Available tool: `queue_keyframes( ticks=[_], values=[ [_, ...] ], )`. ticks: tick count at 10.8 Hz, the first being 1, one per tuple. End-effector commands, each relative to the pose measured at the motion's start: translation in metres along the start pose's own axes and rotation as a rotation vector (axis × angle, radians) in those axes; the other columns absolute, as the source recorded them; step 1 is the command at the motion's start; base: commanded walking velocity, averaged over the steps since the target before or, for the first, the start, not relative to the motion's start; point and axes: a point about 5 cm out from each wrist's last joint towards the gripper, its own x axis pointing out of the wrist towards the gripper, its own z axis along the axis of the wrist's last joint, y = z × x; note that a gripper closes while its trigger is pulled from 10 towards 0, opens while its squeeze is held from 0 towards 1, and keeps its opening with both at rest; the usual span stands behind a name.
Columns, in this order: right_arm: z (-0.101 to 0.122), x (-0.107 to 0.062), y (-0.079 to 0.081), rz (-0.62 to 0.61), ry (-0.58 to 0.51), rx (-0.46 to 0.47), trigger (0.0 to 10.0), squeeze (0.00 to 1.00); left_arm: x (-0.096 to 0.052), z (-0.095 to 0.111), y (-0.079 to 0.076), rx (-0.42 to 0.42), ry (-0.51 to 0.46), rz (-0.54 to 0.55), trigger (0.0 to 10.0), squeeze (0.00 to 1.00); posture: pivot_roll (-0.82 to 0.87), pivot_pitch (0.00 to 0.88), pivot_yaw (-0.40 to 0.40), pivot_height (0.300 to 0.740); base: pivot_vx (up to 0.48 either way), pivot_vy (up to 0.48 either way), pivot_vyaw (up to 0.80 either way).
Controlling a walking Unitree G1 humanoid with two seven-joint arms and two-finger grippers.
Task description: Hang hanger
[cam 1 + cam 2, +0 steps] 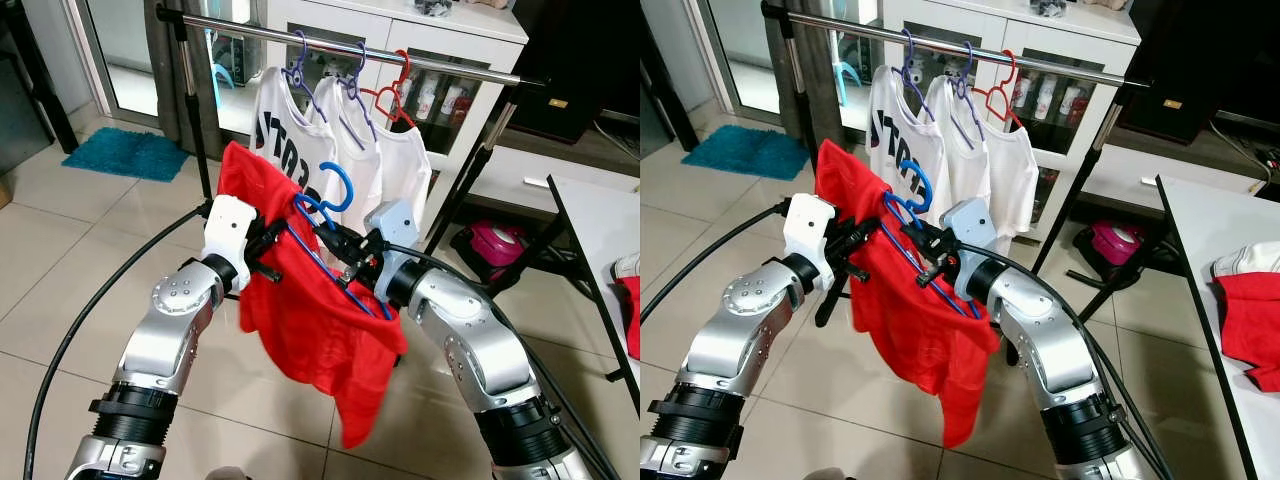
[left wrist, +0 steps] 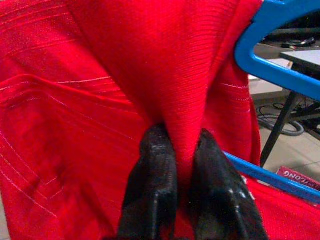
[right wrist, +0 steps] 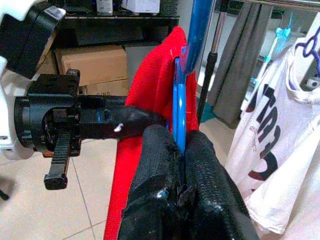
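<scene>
Holding the blue hanger (image 1: 335, 215) with its red shirt (image 1: 310, 320) still below the rail (image 1: 350, 47) at 12 o'clock, we are pinching hanger with right gripper (image 3: 179, 142), shirt with left gripper (image 2: 182, 150); we are aiming the hook for the gap left of the purple hangers (image 1: 300, 75).

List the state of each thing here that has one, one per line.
Left claw: shut on red shirt.
Right claw: shut on blue hanger.
Red shirt: draped on blue hanger, held below the rail.
Blue hanger: not yet on the rail.
Rail: carries three hangers.
White shirts: hanging from the rail.
</scene>
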Motion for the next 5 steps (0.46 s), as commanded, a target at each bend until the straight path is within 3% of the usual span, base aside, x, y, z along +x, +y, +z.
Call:
queue_keyframes(
  ticks=[1,5],
  values=[
    [0.0120,-0.0006,-0.0047,-0.003,-0.040,-0.009,0.0,0.00,0.0026,0.0032,0.0010,0.002,-0.011,0.013,0.0,0.00,0.00,0.000,-0.114,0.740,0.000,0.000,0.00],
    [0.0095,-0.0045,-0.0069,-0.009,-0.027,-0.004,0.0,0.00,0.0017,-0.0007,-0.0030,-0.013,-0.002,0.008,0.0,0.00,-0.01,0.000,-0.110,0.740,0.000,0.000,0.00]
  ],
)
